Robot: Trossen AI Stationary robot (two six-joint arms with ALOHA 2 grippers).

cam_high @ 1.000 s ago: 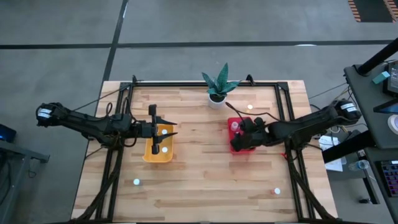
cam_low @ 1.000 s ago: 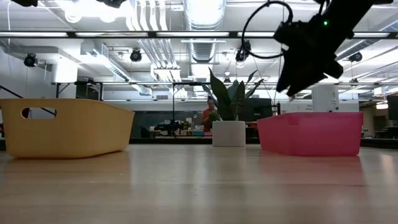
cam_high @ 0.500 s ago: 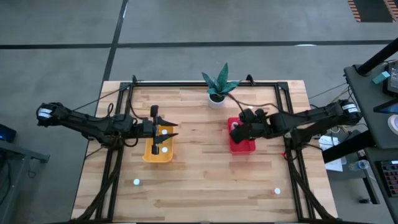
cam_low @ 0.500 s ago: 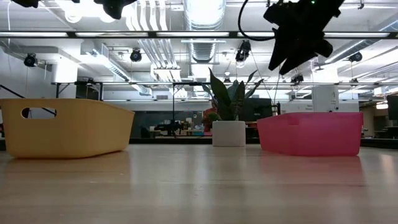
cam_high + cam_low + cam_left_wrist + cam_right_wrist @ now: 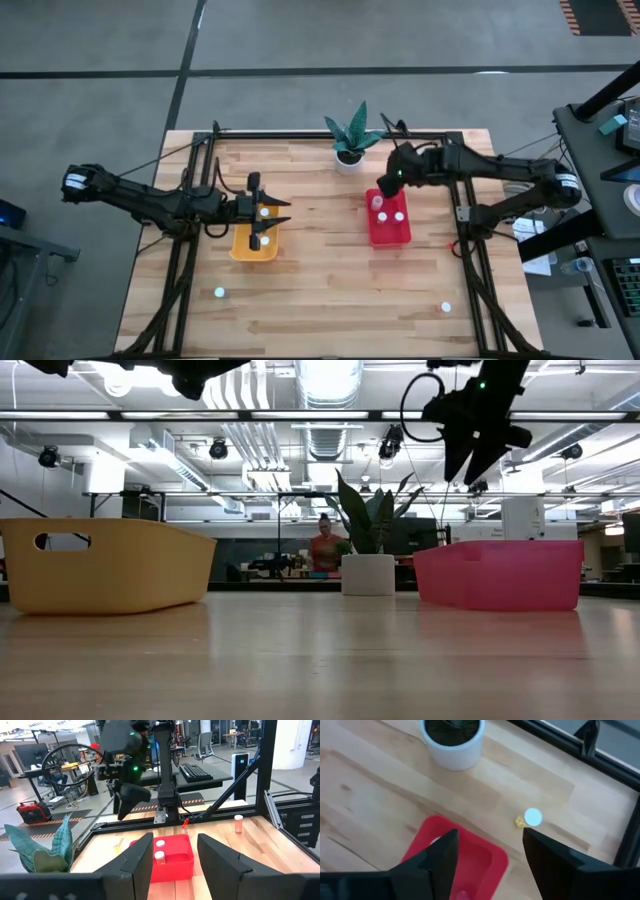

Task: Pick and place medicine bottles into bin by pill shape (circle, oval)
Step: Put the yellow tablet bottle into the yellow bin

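A potted plant (image 5: 350, 133) in a white pot (image 5: 452, 739) is placed upright near the middle of the far edge of the wooden tabletop (image 5: 320, 290). A dark metal frame (image 5: 300, 133) is run along that far edge. Beyond the table, a person (image 5: 325, 549) in a red top is seen in the room, and a desk with a keyboard (image 5: 194, 771) and an office chair (image 5: 204, 743) is visible.

Planked wood table (image 5: 320, 270) — glossy plastic red bin (image 5: 389, 228)
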